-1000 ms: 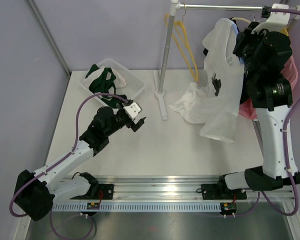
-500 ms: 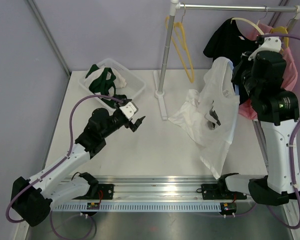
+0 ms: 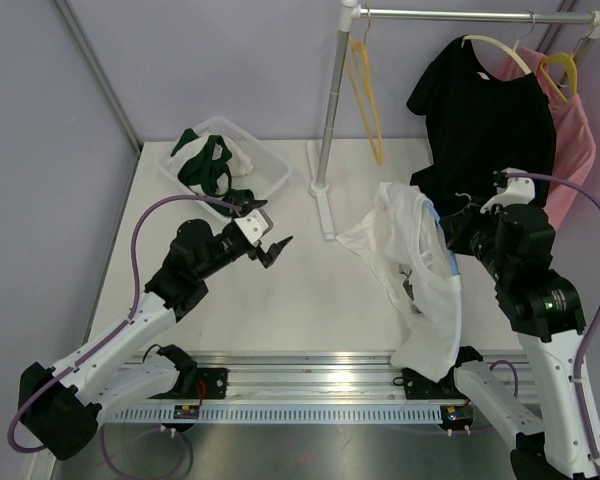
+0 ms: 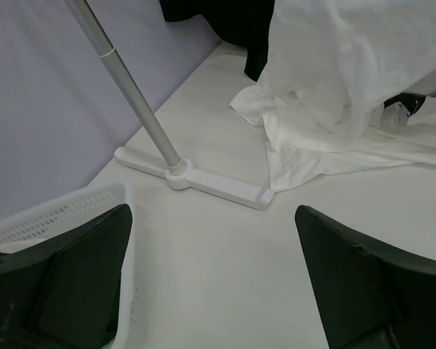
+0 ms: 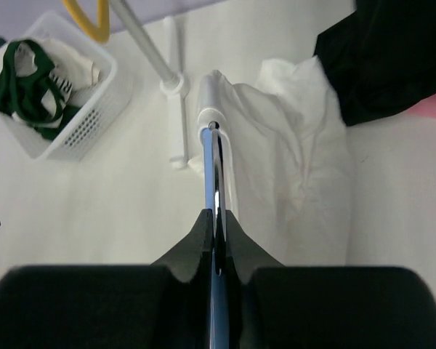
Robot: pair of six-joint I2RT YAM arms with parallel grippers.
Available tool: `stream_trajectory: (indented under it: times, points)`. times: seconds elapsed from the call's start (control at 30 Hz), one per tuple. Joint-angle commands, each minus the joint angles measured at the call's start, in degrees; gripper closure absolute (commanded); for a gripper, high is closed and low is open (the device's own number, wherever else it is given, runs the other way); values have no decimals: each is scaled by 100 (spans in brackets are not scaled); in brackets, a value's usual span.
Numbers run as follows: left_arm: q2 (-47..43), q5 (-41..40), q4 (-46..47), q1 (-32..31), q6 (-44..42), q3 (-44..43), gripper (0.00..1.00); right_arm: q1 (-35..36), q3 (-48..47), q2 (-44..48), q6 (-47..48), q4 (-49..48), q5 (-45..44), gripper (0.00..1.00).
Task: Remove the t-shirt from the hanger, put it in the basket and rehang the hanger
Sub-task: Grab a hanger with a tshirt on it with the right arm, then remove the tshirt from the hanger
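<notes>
**Item: white t-shirt (image 3: 427, 300), on blue hanger (image 3: 454, 290).**

- **Position:** right half of the worktop (image 3: 310, 300), off the rail. It was held up in the air and hung slack, with its lower hem trailing toward the near edge.
- **Long axis:** hanger and shirt ran roughly far-to-near, almost in line with the arm that held them.
- **Holder:** right pincer (image 3: 458, 237), pressed together on the thin blue bar of the hanger. In the wrist view the bar ran straight out from between the fingers into the cloth. This pincer gripped the hanger only, not the fabric.
- **Free arm:** left pincer (image 3: 270, 243), spread wide and holding nothing, over the left-centre of the worktop and well apart from the shirt.
- **Bearing:** the shirt lay to that pincer's right, across open worktop and past the rack foot (image 3: 325, 205). Its draped left side faced the pincer.
- **Judgement:** I could not tell which arm the coming move fell to. Either way, the left pincer would need to catch a fold on the near side of the shirt and draw it along the hanger's axis.
- **Slack:** white cloth (image 3: 372, 225) on the worktop, part of the shirt itself.
- **Beyond:** black t-shirt (image 3: 485, 120) hung on the rail. A white basket (image 3: 270, 170) stood at far left.
</notes>
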State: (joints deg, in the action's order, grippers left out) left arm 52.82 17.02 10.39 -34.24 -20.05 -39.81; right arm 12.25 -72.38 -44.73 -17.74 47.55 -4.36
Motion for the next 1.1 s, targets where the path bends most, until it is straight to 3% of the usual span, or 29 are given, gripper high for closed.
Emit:
stream_trajectory:
  times: [0.0,0.17,0.6,0.87,1.07]
  points:
    - [-26,328,349,-30,10,35,1,-3,768,122,-230,-1080,1199,100]
    - [0,522,384,-30,-25,96,1,14,1384,272,-230,-1424,1437,100]
    - [141,874,323,-30,195,35,1,514,1639,299,-301,-2426,2220,100]
    - [-8,944,332,-30,204,96,1,1779,1332,-263,-177,-2610,1097,100]
    - [-87,979,288,-30,195,105,1,2299,1139,-650,-177,-2803,252,100]
